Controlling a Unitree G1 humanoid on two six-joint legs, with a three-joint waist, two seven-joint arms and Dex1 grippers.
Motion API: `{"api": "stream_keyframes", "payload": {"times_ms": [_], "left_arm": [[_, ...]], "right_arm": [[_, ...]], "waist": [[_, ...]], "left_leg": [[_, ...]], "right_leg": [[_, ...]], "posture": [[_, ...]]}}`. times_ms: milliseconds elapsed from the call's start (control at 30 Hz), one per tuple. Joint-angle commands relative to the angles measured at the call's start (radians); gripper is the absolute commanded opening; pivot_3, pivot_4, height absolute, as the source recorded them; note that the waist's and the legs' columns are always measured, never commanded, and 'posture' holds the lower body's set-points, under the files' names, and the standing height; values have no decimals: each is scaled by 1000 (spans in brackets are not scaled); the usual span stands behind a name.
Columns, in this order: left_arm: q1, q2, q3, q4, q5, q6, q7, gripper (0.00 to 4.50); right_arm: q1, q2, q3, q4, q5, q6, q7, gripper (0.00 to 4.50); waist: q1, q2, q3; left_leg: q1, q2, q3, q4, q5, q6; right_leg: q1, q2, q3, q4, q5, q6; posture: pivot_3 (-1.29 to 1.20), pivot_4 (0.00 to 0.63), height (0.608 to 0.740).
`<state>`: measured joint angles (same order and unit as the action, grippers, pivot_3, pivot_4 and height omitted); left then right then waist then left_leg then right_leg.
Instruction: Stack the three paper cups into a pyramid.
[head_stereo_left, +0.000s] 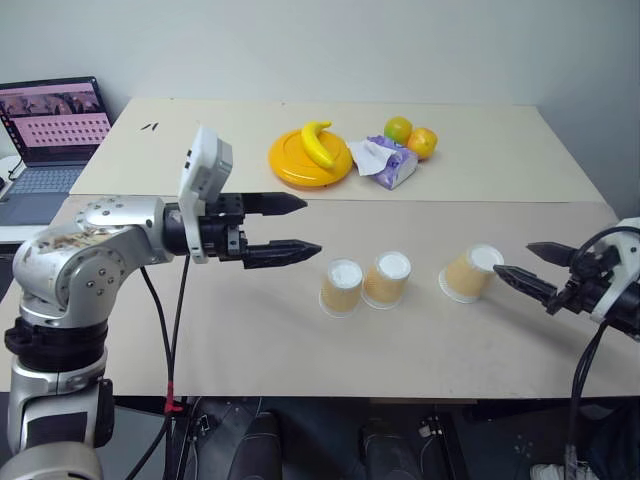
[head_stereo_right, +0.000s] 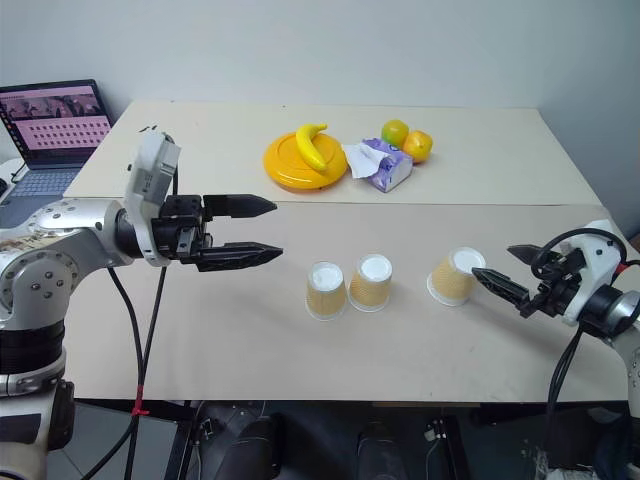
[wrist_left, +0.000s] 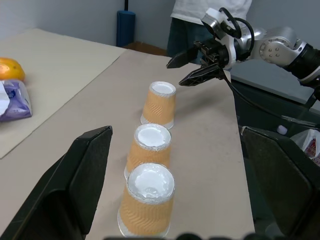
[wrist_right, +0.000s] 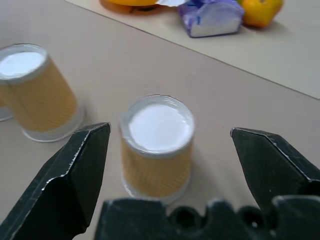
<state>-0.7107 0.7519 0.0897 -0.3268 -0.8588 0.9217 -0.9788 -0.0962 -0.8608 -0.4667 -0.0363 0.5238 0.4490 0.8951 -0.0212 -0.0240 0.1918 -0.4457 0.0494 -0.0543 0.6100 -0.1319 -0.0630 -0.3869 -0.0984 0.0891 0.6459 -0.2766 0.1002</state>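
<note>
Reaching for the far-right small tan paper cup (head_stereo_left: 468, 273), the right gripper (head_stereo_left: 522, 265) has wide, empty fingers just beside it. The left gripper (head_stereo_left: 300, 228) is wide and empty too. Slide around the cup, squeeze softly, don't bump the two tan paper cups (head_stereo_left: 363, 283) nearby.

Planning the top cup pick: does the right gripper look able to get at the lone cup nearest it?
Probably yes. The right gripper is open and aimed at that cup, which stands apart from the other two cups, with nothing between.
</note>
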Motion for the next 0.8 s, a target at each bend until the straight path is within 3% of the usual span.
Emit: {"api": "stream_keyframes", "payload": {"times_ms": [33,667,800], "left_arm": [[-38,0,-3,1,10,-16,12,4409],[-19,0,-11,21,57,-49,30,4409],[-10,-2,-1,23,70,-54,48,4409]], "right_arm": [[-1,26,-37,32,-7,-56,-21,4500],[-50,48,22,-41,75,42,-5,4500],[-42,70,91,-55,43,31,1,4500]], "waist": [[0,0,0],[-3,0,0],[-4,0,0]], "left_leg": [[0,0,0,0,0,0],[0,0,0,0,0,0],[0,0,0,0,0,0]], "right_leg": [[0,0,0,0,0,0],[0,0,0,0,0,0],[0,0,0,0,0,0]], "posture": [[0,150,732],[0,150,732],[0,150,732]]}}
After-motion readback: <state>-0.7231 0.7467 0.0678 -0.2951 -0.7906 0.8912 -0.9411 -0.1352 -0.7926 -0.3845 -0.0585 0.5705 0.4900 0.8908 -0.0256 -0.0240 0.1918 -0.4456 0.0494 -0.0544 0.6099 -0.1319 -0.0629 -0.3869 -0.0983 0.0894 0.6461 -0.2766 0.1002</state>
